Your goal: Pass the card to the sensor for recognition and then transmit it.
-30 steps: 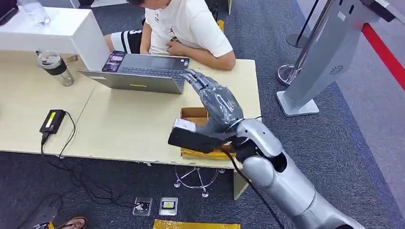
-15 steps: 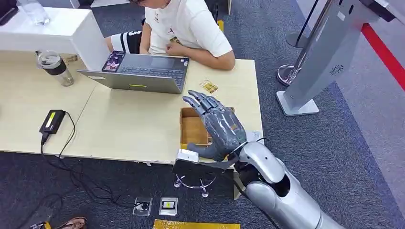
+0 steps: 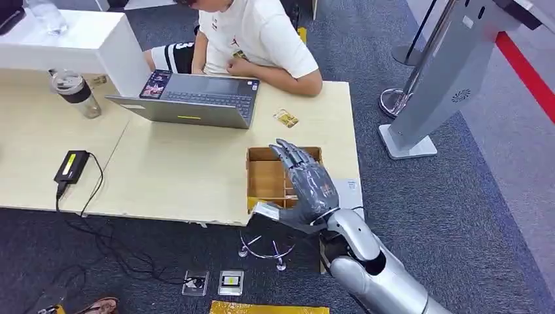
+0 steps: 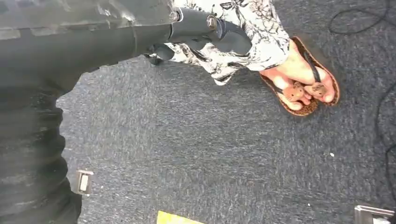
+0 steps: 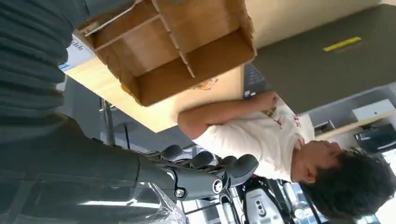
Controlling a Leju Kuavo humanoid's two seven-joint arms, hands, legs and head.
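A small yellow patterned card (image 3: 286, 118) lies flat on the light table (image 3: 183, 170), between the laptop (image 3: 196, 98) and the table's right edge; in the right wrist view the card (image 5: 205, 84) sits just past the cardboard box (image 5: 173, 51). My right hand (image 3: 307, 186) hovers over the divided cardboard box (image 3: 265, 178), fingers stretched out and apart, holding nothing. Its fingers (image 5: 205, 175) are well short of the card. A grey slanted kiosk stand (image 3: 451, 78) rises from the floor at the right. My left hand (image 4: 205, 28) hangs beside my body over the carpet, holding nothing.
A person in a white shirt (image 3: 262, 33) sits at the table's far side with a forearm on it. A bottle (image 3: 75, 91) and a black power brick (image 3: 71, 165) lie on the left. A white and blue flat item (image 3: 350, 190) lies right of the box. A sandalled foot (image 4: 299, 79) is close to my left hand.
My right hand has drawn back from the laptop's edge toward me and lower, and now hangs over the box. The card, hidden under the hand a second ago, lies in plain view.
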